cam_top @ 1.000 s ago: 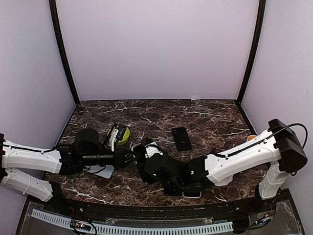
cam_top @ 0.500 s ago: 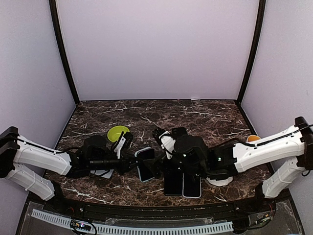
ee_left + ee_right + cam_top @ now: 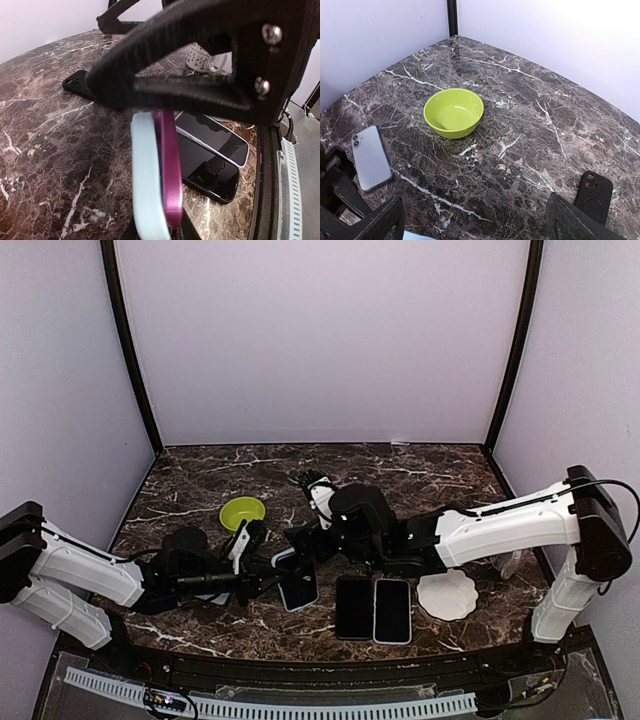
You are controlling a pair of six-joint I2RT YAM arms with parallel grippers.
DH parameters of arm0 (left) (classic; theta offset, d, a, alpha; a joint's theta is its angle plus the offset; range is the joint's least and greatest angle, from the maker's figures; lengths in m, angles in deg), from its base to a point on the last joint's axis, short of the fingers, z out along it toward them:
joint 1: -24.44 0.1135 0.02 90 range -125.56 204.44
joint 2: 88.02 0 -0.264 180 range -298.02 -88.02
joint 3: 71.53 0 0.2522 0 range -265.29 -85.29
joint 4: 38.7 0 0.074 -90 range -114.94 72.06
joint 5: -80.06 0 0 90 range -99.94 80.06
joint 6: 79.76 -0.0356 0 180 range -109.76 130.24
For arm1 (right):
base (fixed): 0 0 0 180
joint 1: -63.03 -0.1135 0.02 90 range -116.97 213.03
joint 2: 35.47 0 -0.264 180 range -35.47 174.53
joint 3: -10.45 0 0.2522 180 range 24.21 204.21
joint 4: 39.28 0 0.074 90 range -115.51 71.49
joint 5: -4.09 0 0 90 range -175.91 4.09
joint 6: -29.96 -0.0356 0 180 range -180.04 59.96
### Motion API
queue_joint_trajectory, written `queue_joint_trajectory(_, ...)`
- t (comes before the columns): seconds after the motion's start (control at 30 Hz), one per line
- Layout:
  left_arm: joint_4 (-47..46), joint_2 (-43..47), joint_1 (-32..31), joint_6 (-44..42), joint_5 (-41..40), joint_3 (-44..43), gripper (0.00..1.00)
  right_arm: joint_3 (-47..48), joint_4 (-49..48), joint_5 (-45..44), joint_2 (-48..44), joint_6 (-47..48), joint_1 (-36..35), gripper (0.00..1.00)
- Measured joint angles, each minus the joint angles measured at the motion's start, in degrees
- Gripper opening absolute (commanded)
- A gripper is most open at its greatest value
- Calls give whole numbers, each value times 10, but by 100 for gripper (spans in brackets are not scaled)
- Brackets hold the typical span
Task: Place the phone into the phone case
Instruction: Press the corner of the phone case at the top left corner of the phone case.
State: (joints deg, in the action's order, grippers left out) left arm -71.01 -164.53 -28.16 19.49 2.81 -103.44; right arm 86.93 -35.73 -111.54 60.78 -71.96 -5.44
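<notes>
Left claw (image 3: 157,165) clamped on purple phone (image 3: 170,175) and pale-blue phone case (image 3: 145,190), pressed together. Right claw (image 3: 475,222) spread wide, just beyond them. Purple edge shows only in left wrist view; overhead shows the dark screen.

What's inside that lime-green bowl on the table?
Nothing: the lime-green bowl looks empty, its whole inner floor showing in the right wrist view. The patch of marble table under it is covered.

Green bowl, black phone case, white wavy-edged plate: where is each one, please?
Lime-green round bowl (image 3: 453,116), right wrist view, on its bare inner floor.
Black phone case (image 3: 593,197), right wrist view, middle of its back.
White wavy-edged plate (image 3: 447,595), top view, bare centre.
</notes>
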Motion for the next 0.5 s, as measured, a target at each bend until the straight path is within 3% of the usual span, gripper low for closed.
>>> queue_joint_trajectory(0.5, -3, -8, 0, -22, -5, -5, 26, -31, -43, 0, 20, 0, 0, 98)
